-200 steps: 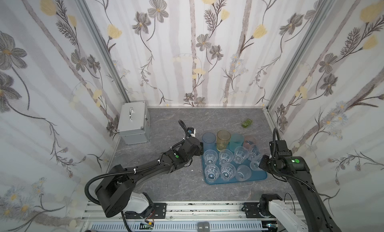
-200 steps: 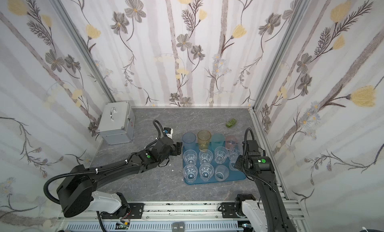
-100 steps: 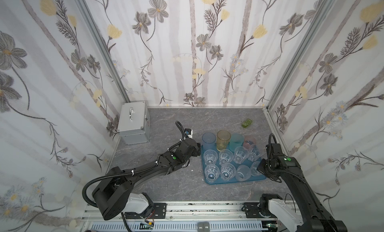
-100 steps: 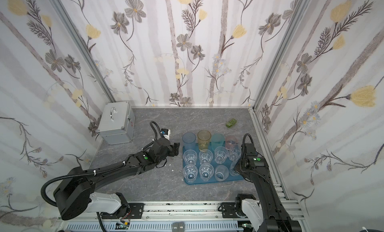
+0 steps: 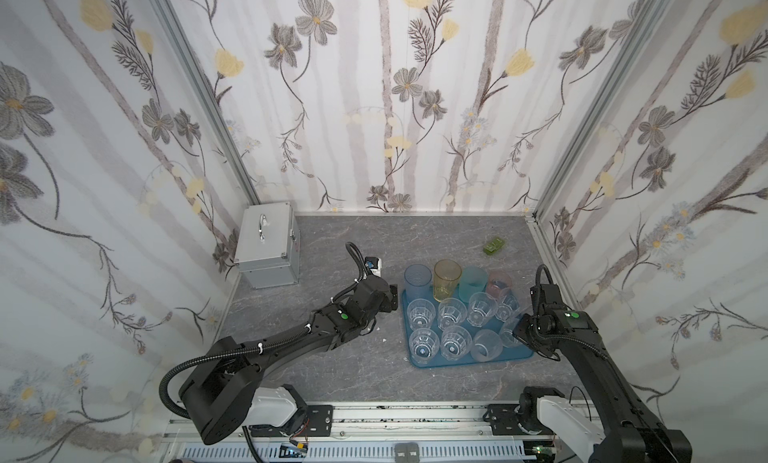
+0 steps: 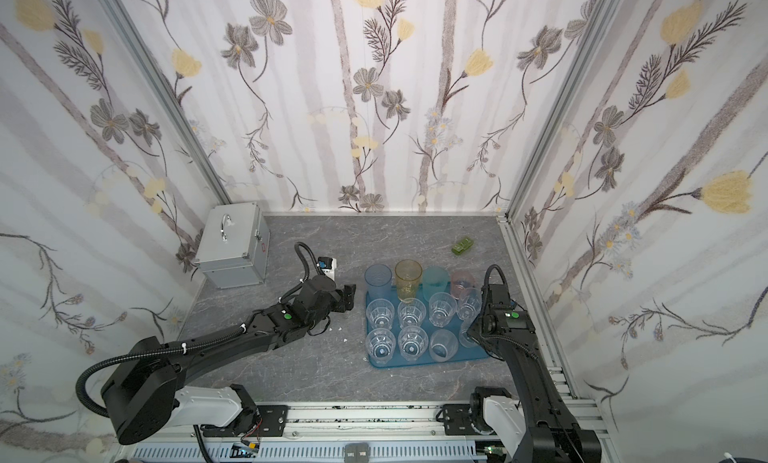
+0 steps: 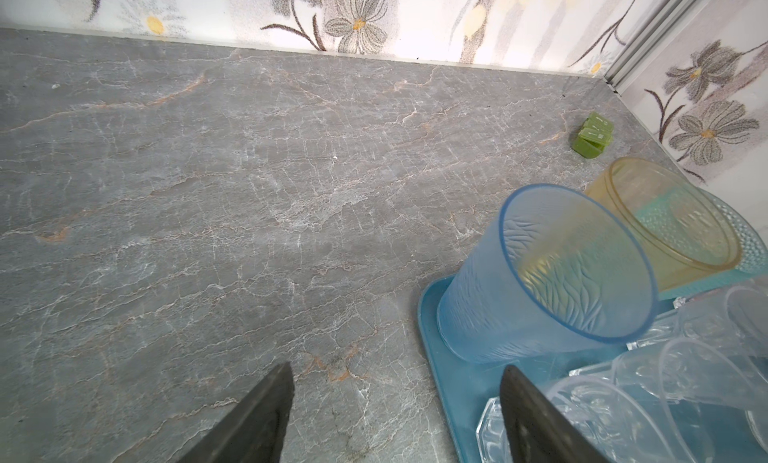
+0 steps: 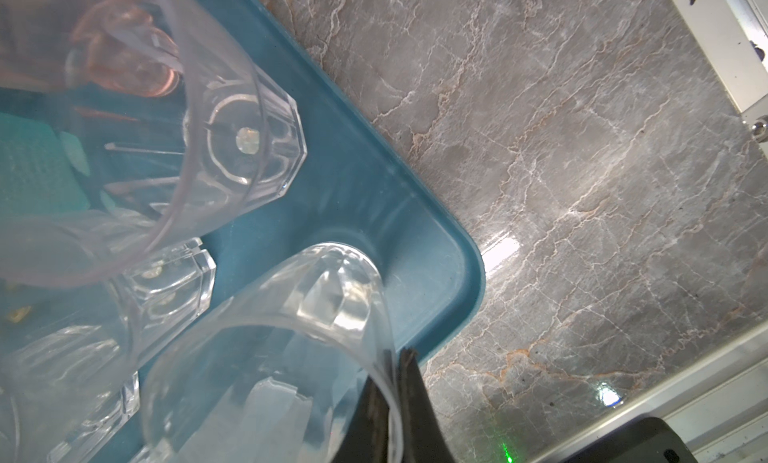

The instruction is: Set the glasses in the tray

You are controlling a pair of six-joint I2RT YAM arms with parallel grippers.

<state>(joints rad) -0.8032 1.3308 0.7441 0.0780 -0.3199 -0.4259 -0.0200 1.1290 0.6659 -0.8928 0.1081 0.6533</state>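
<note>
The right fingers point(image 8: 415, 394) pinch the rim wall of a clear glass point(image 8: 266, 398), its base in the near right corner of the tray point(image 8: 457, 274), which holds all the glasses point(image 5: 451, 315) in view. Judged best: part the fingers fully, then rise straight up so the wall is not dragged against its neighbours. The left fingers point(image 7: 257, 419) are spread, empty, beside the tray's edge above the bench point(image 7: 208, 191).

So in a top view the teal tray point(image 5: 432, 363) is packed with glasses point(image 5: 453, 313), four tall tinted ones along the back, left gripper point(image 5: 392, 302) just beside its left edge, right gripper point(image 5: 519, 333) at the near-right corner glass point(image 5: 508, 337).
</note>
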